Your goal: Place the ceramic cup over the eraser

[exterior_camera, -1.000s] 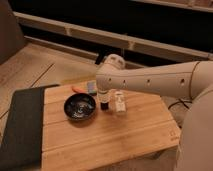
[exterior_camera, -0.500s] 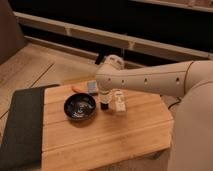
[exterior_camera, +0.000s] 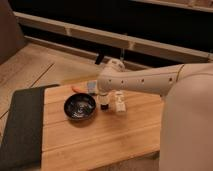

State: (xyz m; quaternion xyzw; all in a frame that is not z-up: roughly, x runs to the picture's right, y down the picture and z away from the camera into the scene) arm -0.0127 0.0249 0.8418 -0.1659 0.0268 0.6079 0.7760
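My gripper (exterior_camera: pixel 103 96) hangs from the white arm, which reaches in from the right over the wooden board (exterior_camera: pixel 100 135). A small black upright eraser (exterior_camera: pixel 104 105) stands on the board directly below the gripper. A small cream-white shape (exterior_camera: pixel 103 93) sits at the gripper's tip just above the eraser. It looks like the ceramic cup, but the arm hides most of it. I cannot tell whether it touches the eraser.
A dark round bowl (exterior_camera: pixel 79 106) sits left of the eraser. A narrow white bottle-like object (exterior_camera: pixel 120 102) stands just to its right. A blue-grey block (exterior_camera: pixel 92 86) and an orange item (exterior_camera: pixel 76 89) lie behind. A dark mat (exterior_camera: pixel 20 125) borders the board's left side.
The arm and gripper have lowered slightly toward the eraser. The bowl, bottle-like object and block have not moved.
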